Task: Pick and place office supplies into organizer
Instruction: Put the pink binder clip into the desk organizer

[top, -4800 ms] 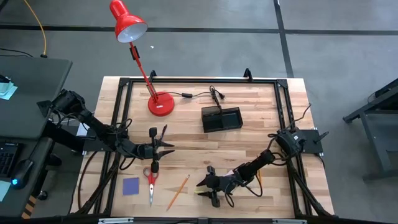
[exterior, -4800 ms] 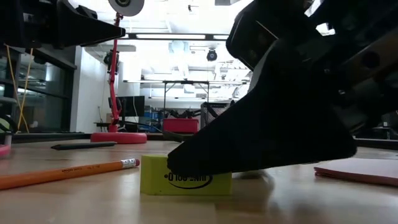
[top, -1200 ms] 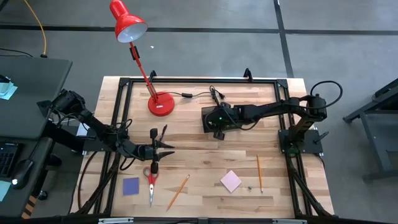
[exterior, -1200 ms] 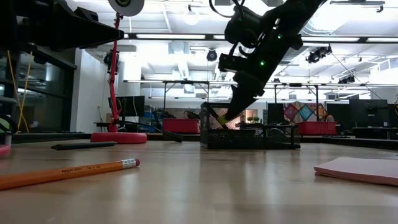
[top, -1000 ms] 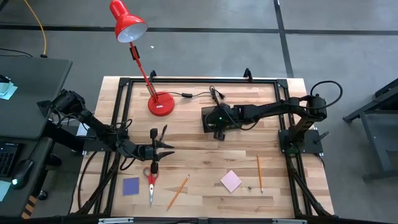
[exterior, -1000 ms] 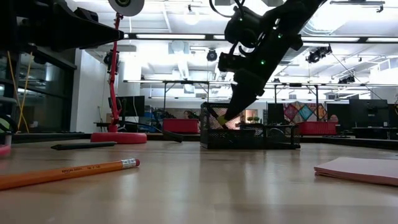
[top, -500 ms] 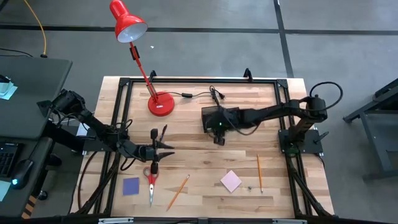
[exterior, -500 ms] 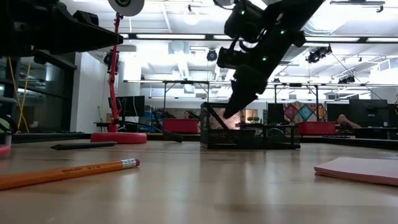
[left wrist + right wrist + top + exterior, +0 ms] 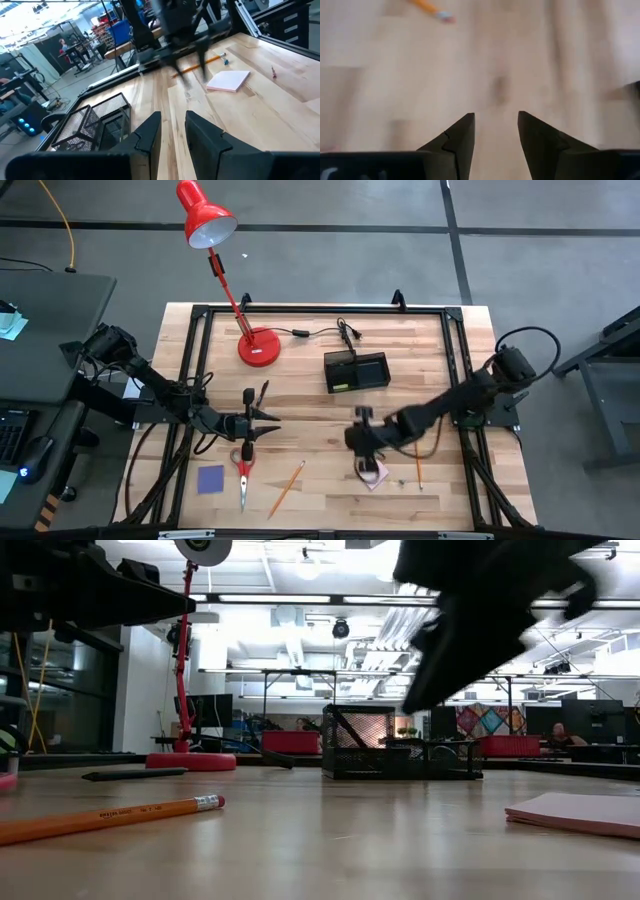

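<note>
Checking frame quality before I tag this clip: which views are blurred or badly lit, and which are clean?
Right wrist view: heavy motion blur, table and pencil smeared, only the right gripper crisp. Left wrist view: the right arm is streaked, the pink pad readable. Low view: the right arm is a backlit silhouette against bright ceiling lights; the organizer is sharp. High view: evenly lit, clean.

We see the black organizer [image 9: 356, 371] mid-table holding a yellow piece [image 9: 342, 386]; scissors [image 9: 243, 465], pencils [image 9: 286, 488], pads [image 9: 210, 479] lie loose.
</note>
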{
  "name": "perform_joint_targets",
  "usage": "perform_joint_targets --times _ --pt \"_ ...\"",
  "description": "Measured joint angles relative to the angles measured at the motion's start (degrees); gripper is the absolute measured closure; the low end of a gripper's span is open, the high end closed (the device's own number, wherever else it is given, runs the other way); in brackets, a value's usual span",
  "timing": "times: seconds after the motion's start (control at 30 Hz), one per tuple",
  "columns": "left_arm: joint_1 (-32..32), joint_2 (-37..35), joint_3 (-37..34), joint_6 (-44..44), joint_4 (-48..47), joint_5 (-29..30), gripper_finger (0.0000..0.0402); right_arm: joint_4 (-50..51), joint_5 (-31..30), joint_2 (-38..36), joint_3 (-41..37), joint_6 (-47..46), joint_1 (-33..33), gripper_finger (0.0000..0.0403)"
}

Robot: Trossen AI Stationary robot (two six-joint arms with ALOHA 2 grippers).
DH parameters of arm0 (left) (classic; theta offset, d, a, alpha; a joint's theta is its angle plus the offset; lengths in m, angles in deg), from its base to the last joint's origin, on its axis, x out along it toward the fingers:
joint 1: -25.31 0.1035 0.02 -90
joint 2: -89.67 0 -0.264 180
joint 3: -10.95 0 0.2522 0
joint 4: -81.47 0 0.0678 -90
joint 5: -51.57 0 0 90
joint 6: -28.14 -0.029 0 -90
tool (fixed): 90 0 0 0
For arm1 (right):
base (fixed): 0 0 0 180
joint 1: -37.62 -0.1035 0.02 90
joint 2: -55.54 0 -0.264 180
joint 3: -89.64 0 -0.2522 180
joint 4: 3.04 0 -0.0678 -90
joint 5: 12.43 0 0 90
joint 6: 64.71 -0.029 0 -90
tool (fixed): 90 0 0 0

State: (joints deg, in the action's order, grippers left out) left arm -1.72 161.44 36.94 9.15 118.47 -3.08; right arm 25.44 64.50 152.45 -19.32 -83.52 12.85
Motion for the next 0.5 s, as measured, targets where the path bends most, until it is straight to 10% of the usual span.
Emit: perform_joint_targets --times 0.5 --pt "0.0 0.0 0.0 0.0 -0.8 0.2 0.0323 -8.4 3.2 4.1 0.0 -28.4 -12.5 0.0263"
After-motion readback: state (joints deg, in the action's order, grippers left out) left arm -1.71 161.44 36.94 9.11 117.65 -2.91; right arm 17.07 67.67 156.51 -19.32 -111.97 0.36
